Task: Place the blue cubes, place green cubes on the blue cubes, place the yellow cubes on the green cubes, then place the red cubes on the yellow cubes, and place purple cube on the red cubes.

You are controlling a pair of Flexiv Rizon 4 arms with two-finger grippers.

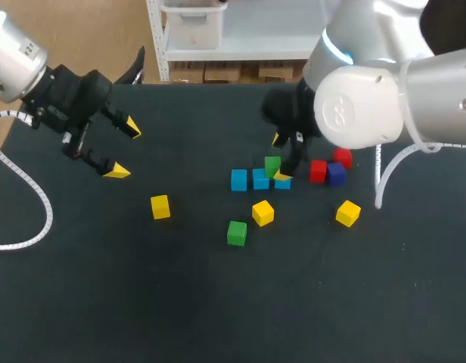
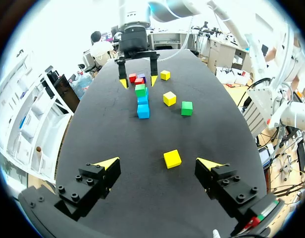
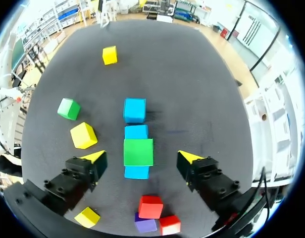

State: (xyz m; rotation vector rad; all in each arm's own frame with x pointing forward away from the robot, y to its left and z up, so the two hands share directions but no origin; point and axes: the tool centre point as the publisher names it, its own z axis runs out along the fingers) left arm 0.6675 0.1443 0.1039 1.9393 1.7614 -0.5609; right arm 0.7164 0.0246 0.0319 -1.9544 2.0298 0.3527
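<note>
Three blue cubes [image 1: 239, 180] lie in a row at centre frame of the head view. One green cube [image 3: 138, 151] is seated on top toward the row's right end, apparently bridging the middle and right blocks. My right gripper [image 1: 279, 157] hangs over it with fingers spread, one yellow tip on each side of the green cube and neither touching it. I judge the green layer to be half done. The second green cube [image 1: 237, 233] lies loose on the black table [image 1: 142, 302] at lower centre, beside a yellow cube [image 1: 263, 212]. The next move calls for lifting the right gripper straight up so neither tip nudges the seated block. The loose green then has to be fetched and set over the row's left end. Two more yellow cubes lie at lower left [image 1: 160, 206] and lower right [image 1: 348, 213]. Two red cubes [image 1: 318, 171] and the purple cube [image 1: 337, 174] cluster just right of the stack. My left gripper [image 1: 125, 149] hangs at upper left, well apart from the blocks, its fingers spread and holding nothing. No cube carries any writing I can see. A pale emblem on my right arm's joint cover [image 1: 340, 113] and small dark marks on my left arm's casing [image 1: 25, 47] cannot be made out.
</note>
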